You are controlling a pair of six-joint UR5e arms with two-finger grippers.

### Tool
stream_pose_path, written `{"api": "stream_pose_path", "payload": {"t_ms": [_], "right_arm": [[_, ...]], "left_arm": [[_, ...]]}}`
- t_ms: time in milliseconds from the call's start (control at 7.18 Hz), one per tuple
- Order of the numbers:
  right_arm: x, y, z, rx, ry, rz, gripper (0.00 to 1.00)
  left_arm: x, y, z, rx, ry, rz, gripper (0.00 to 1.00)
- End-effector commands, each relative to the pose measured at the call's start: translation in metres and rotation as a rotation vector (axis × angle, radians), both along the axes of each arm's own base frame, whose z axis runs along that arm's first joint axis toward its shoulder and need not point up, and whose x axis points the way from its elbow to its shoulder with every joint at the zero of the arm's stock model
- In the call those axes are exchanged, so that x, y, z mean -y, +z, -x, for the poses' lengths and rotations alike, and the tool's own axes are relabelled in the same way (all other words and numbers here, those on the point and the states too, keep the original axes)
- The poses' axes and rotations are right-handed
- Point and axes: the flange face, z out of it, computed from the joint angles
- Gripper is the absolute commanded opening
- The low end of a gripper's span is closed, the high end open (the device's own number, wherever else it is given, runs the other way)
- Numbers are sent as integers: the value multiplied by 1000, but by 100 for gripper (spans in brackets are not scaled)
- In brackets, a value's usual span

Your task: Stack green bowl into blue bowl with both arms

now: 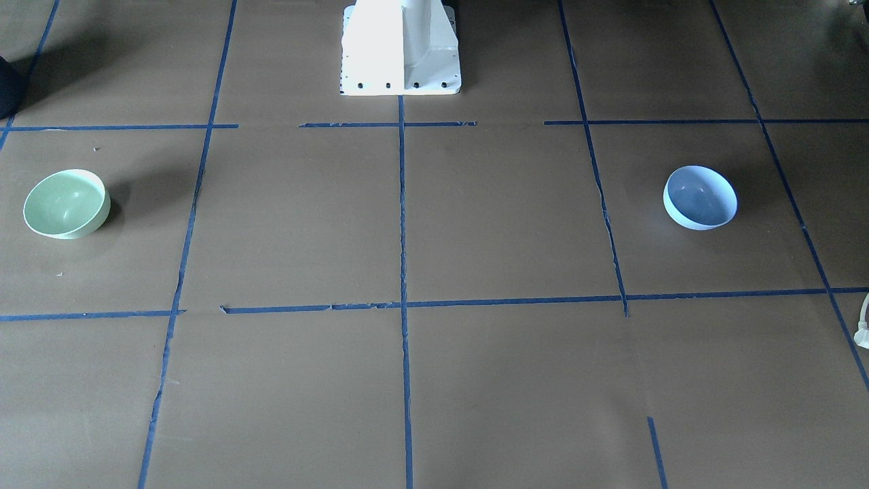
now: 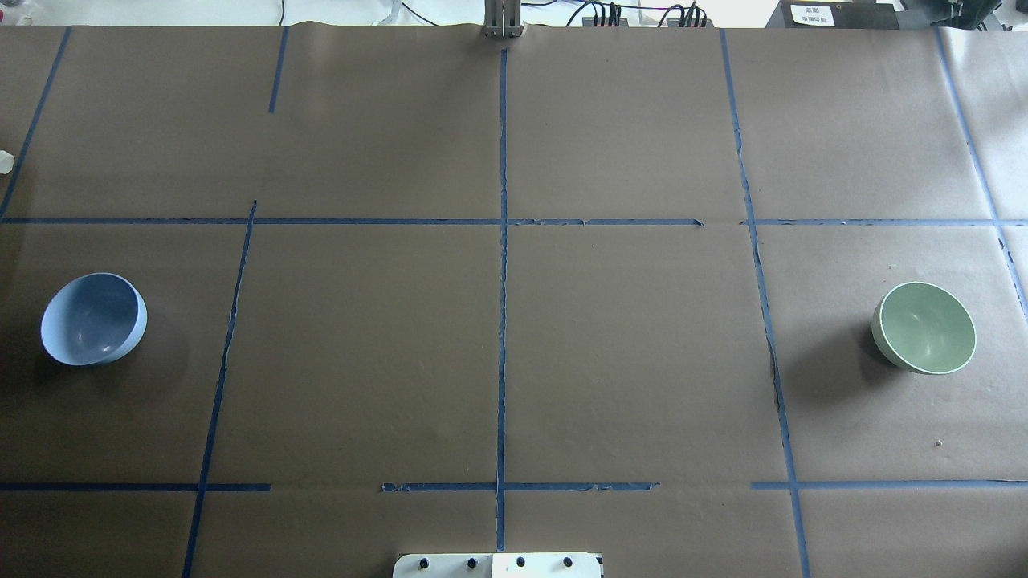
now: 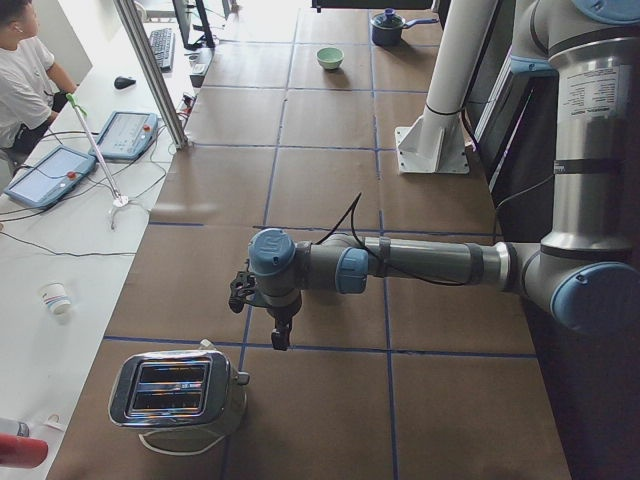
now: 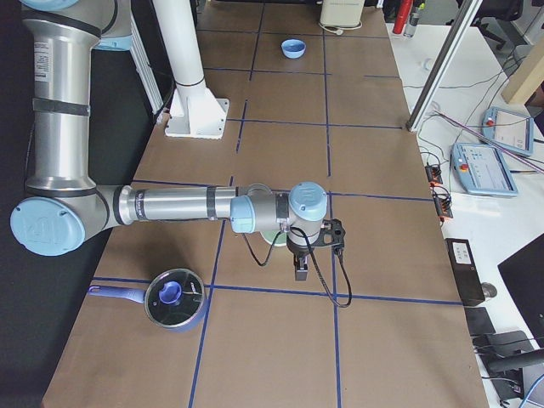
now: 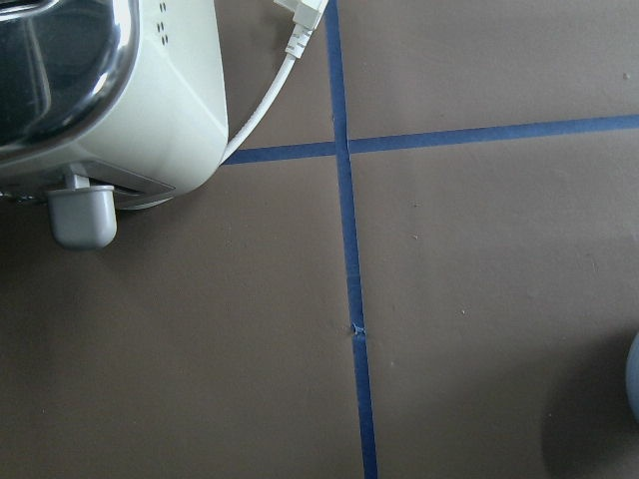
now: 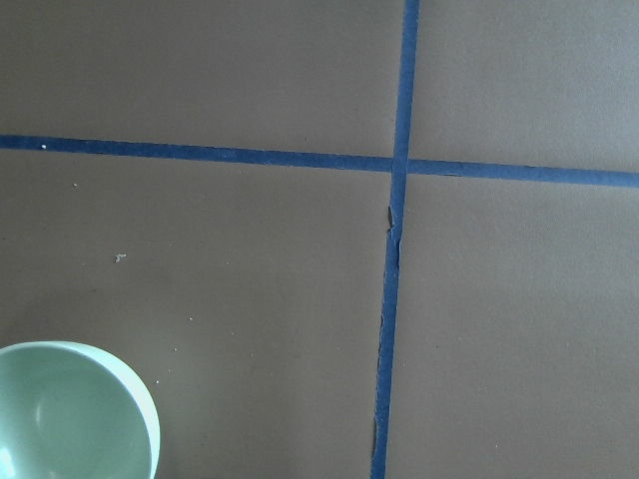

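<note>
Evidently both bowls stood free and upright: green bowl (image 2: 923,327) near the right edge of the surface (image 2: 626,353), blue bowl (image 2: 94,319) near the left edge, well apart. Right claw (image 4: 301,270) hung just beside the green bowl and left claw (image 3: 282,338) over the left end; the opening of either could not be told. Judged best: right claw centres on the green rim, pinches one wall, lifts level; left steadies the blue bowl.

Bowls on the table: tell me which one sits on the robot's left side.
The pale blue round bowl; in the overhead view it sits far left, while the pale mint-green round bowl sits far right.
</note>
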Motion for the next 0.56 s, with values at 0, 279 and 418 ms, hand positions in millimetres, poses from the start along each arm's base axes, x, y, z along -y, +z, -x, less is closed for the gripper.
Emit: {"api": "stream_pose_path", "payload": {"t_ms": [0,279,418], "right_arm": [[-6,3,0,6,3,12,100],[-3,3,1,12,2,-31,100],[-4,2,0,15,2,-31,100]], "left_arm": [[-14,-5,4,4,29,-35,100],[-19,-13,4,8,30,-21,100],[-20,-10,4,14,29,-14,100]]}}
